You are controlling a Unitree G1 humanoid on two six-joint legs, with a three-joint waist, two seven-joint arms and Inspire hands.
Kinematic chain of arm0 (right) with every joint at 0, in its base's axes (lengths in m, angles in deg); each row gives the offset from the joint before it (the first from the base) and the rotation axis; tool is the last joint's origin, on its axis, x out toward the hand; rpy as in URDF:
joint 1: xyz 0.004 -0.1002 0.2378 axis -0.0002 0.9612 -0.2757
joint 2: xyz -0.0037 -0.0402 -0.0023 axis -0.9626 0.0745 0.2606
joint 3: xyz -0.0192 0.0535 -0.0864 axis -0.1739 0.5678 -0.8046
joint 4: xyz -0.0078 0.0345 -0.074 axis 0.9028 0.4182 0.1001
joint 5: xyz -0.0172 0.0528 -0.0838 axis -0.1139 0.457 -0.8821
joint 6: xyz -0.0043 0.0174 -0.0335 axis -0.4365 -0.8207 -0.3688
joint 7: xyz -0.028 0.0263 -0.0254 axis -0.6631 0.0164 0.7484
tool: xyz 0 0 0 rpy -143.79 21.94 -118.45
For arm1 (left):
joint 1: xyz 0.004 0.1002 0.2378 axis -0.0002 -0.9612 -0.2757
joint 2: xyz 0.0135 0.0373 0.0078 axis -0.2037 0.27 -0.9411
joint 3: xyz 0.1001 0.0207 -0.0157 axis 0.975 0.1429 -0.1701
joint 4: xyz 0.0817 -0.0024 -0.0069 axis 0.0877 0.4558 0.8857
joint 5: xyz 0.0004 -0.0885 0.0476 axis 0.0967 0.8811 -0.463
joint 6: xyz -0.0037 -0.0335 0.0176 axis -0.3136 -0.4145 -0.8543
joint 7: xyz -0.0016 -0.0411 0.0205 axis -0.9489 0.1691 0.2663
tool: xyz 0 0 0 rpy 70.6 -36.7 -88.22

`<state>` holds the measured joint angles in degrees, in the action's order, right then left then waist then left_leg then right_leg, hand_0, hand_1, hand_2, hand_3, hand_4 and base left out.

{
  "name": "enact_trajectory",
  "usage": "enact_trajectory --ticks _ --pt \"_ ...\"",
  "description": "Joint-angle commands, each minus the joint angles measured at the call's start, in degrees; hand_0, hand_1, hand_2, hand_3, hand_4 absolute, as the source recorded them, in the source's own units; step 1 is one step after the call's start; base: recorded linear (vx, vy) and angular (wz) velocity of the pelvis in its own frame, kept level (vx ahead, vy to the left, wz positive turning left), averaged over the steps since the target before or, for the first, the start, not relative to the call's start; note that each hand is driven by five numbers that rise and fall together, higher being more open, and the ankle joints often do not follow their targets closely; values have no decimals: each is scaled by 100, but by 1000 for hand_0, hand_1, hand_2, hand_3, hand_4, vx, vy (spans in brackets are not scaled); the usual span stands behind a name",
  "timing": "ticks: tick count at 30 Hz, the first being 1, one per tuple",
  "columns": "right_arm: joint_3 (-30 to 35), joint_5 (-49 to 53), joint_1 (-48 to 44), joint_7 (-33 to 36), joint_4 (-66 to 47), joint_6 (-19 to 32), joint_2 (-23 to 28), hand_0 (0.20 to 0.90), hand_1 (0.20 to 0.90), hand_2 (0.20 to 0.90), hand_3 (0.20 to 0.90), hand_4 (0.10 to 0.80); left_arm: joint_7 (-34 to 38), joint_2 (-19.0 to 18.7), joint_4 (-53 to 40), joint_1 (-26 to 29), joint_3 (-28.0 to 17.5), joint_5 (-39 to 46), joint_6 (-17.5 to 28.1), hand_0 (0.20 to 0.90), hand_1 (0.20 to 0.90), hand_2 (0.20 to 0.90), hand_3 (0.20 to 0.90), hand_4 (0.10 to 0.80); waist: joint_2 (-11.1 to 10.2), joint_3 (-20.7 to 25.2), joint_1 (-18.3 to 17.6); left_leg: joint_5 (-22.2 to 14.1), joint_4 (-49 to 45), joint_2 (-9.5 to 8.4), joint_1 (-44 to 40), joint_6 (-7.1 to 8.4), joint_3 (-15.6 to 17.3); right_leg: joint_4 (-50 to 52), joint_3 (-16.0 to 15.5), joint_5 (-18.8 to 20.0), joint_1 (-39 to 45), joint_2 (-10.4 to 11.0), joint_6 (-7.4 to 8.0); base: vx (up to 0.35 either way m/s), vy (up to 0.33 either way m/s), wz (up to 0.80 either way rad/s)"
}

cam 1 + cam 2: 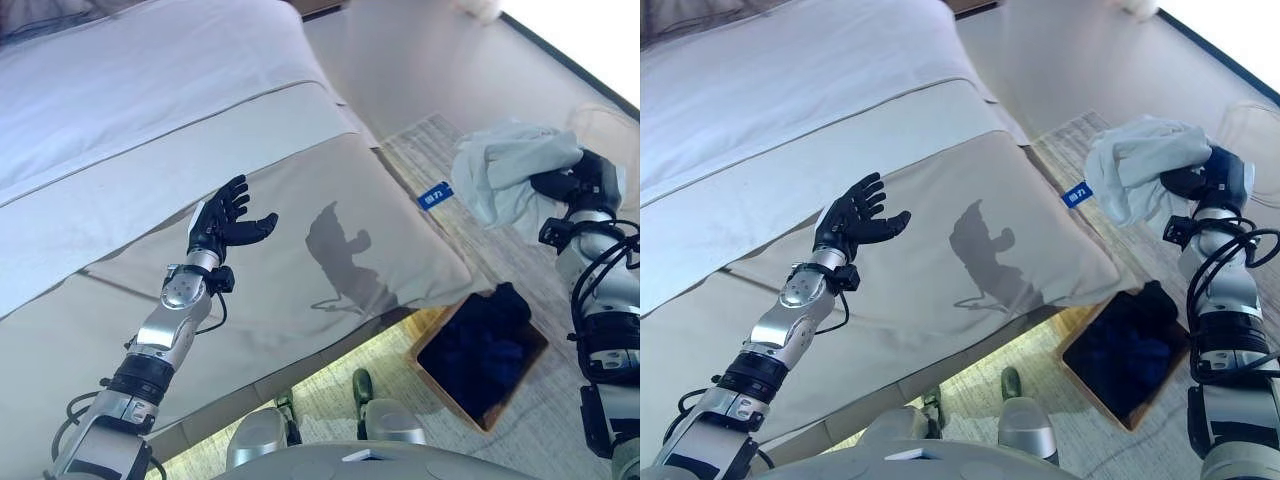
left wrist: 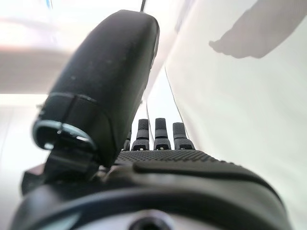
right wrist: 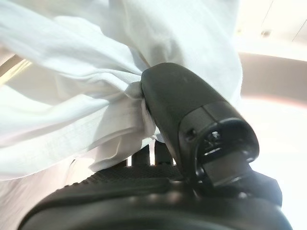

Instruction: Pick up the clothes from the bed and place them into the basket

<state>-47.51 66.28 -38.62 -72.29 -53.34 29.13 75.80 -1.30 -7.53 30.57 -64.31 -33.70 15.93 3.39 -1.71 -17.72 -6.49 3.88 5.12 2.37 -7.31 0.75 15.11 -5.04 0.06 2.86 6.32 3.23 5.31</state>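
My right hand (image 1: 578,184) is shut on a white garment (image 1: 505,170), holding it up in the air beyond the foot of the bed, above the floor and past the basket. In the right wrist view the thumb (image 3: 192,103) pinches the bunched white cloth (image 3: 72,86). The wooden basket (image 1: 534,363) stands on the floor beside the bed, with dark blue clothes (image 1: 485,345) in it. My left hand (image 1: 225,225) is open, fingers straight, held above the grey bed cover (image 1: 300,260); it also shows in the left wrist view (image 2: 144,143).
The bed has white sheets (image 1: 130,90) toward the head. A patterned rug (image 1: 450,160) lies under the basket beside the bed. A small blue tag (image 1: 435,196) sits at the bed's edge.
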Motion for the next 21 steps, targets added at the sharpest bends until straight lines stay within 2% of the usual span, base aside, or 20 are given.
enact_trajectory --ticks 1,8,13,21 --pt "263 -6 60 139 -38 523 457 300 300 300 200 100 -53 6 21 -1 -85 -176 362 900 900 900 900 800 174 1143 -46 -831 -225 -12 -153 -54 -176 379 -448 -174 -328 36 -37 30 -51 -39" --pt "608 -46 606 161 278 429 306 300 300 300 200 100 -166 33 -31 -56 -68 -150 286 900 900 900 900 800 344 1112 -286 -861 -287 50 -173 15 29 255 -275 -87 -365 -13 -33 23 -43 -22" --pt "799 -57 992 149 480 331 192 300 300 300 200 100 -208 35 -77 -59 -19 -176 214 900 900 900 900 800 405 1095 -397 -872 -276 63 -180 11 139 250 -203 -55 -427 -33 -12 2 -35 -7" --pt "719 -328 1112 183 1042 252 155 300 300 300 200 100 -278 32 -75 39 130 -177 114 900 900 900 900 800 537 1047 -521 -931 -348 80 -117 0 298 257 -77 -29 -581 -59 -6 -31 -40 -10"
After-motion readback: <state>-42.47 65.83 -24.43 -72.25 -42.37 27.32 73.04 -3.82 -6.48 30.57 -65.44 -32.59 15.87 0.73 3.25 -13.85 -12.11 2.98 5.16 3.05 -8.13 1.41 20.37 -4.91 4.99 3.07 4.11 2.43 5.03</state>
